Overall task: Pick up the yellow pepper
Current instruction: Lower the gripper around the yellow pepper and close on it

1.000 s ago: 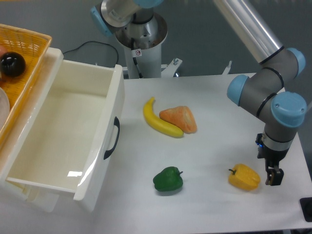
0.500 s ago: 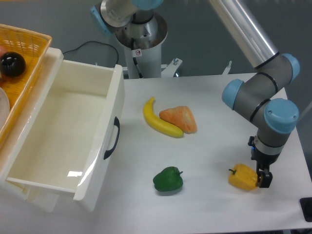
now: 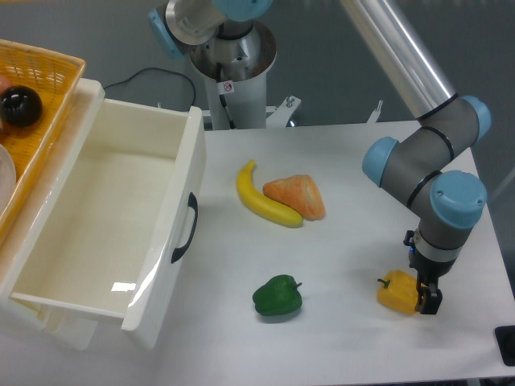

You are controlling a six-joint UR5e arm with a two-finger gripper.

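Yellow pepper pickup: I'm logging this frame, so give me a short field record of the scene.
target: yellow pepper, on the table, front right
claw: low at the pepper's right side, grip state unclear
nearest other: green pepper, to its left, apart
further back: banana touching an orange wedge
left side: open white drawer, empty
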